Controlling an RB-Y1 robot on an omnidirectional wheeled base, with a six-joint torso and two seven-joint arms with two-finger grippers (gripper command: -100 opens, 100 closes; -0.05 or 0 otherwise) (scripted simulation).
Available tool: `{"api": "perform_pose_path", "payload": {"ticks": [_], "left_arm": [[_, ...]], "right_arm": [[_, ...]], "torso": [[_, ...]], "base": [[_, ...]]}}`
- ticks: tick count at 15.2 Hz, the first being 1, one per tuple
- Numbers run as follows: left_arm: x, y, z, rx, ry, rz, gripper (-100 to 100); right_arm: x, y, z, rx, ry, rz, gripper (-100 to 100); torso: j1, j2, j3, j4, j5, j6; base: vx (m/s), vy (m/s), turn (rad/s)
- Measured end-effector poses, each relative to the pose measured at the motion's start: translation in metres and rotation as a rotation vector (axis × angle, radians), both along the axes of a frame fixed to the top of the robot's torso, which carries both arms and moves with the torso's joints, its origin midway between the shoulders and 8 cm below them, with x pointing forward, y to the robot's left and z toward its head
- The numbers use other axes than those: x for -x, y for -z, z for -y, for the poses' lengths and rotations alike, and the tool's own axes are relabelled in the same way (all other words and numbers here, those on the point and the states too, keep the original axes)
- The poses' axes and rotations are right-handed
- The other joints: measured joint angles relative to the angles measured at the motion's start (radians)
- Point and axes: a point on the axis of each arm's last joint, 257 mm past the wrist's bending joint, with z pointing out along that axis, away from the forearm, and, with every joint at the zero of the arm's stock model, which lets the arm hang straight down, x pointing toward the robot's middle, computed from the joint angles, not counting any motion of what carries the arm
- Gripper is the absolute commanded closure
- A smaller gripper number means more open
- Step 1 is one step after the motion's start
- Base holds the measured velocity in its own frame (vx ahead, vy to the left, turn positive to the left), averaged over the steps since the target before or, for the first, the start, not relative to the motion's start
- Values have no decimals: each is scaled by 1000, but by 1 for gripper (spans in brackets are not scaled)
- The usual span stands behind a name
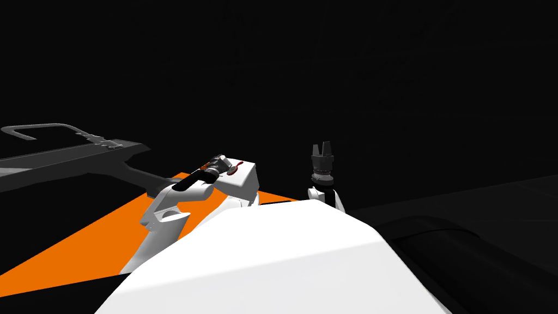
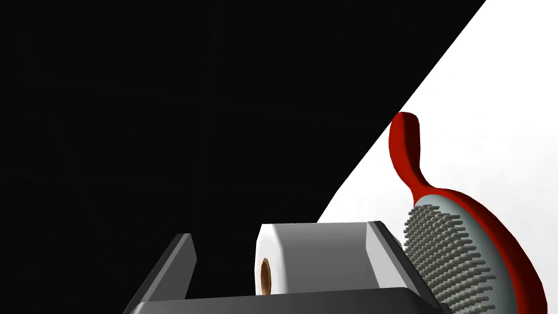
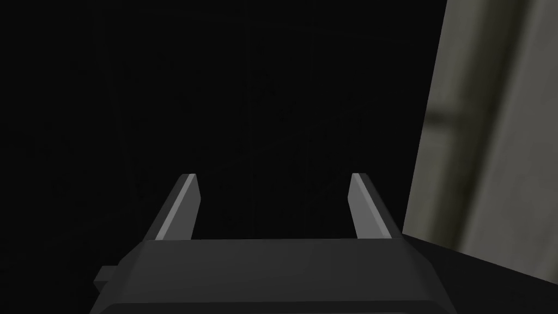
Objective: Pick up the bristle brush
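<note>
Now the left gripper hovers low over the flat top of a white box, its jaws apart at their full open width and clamped on nothing. The brush lies on that white top just outside one of the fingers, beside the gripper and not between the jaws. It has a red back and a grey pad of short bristles facing up, and its curved red handle points toward the box top's edge, with a black area beyond. A white roll with a brown hollow core sits between the jaws, close against the finger nearer the brush (whether it touches that finger, I cannot tell). From the head camera the left gripper shows at the box's far edge with the brush as a small red sliver beside it, and an orange floor spreads below. The right gripper stands upright, well apart from the box, jaws open and empty
</note>
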Motion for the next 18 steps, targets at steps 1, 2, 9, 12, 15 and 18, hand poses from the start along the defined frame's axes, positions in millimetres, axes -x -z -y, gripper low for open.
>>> {"api": "perform_pose_path", "payload": {"ticks": [1,2,9,12,15,18], "left_arm": [[0,-1,-2,11,-6,-8,-100],[0,0,-4,24,-13,-18,-100],[4,11,-15,86,-61,-101,-100],[6,15,-20,120,-86,-138,-100],[10,23,-25,147,-111,-179,-100],[14,25,-28,177,-135,-213,-100]], "right_arm": [[0,0,0,0,0,0,0],[0,0,0,0,0,0,0],[0,0,0,0,0,0,0],[0,0,0,0,0,0,0],[0,0,0,0,0,0,0],[0,0,0,0,0,0,0]], "torso": [[0,0,0,0,0,1],[0,0,0,0,0,1],[0,0,0,0,0,0],[0,-1,0,0,0,0],[0,0,0,0,0,0],[0,0,0,0,0,0]], "base": [[25,-5,-136],[21,-3,-52],[20,-3,-64],[24,-2,-88],[17,-1,-41],[18,1,-52]]}}
